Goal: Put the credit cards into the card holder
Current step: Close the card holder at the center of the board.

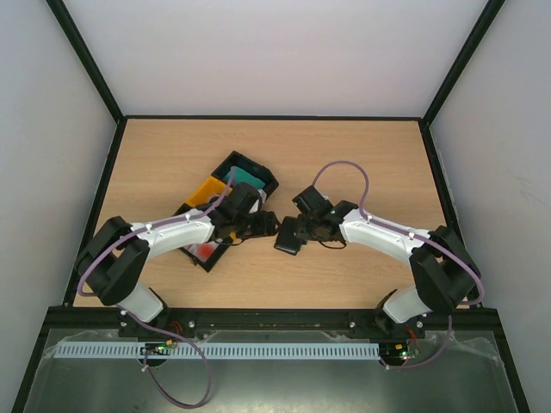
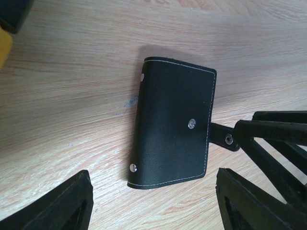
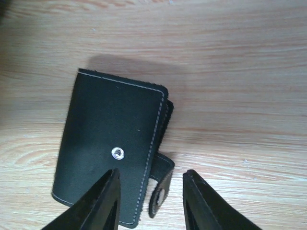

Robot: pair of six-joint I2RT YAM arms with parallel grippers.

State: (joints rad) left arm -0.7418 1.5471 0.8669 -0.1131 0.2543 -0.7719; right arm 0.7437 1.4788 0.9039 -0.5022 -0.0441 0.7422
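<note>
Your card holder [image 1: 288, 236] lies shut and flat on the table [image 1: 362, 155], near its middle. Its cover shows white stitching round the edge and a metal snap stud [image 3: 117, 153]. I can read no writing on it.

The strap [image 3: 163, 189] is undone and curls off the holder's right edge. Your right gripper [image 3: 151, 173] straddles that strap. Its fingers are parted, one over the cover and one on bare wood past the strap, with a gap showing, so nothing is pinched.

Your left gripper [image 2: 153, 173] hovers over the holder's other side, fingers spread wide and holding nothing. The two grippers crowd each other right at the holder.

There is open wood beyond the holder on its far side and to its right, well clear of the table edges.

Left of the holder, close behind your left arm, sit the black trays [image 1: 234, 157] and a yellow tray [image 1: 207, 191]. The teal cards [image 1: 250, 177] are in the far tray. The red-and-white cards [image 1: 205, 251] lie nearer you, partly hidden under the arm.
</note>
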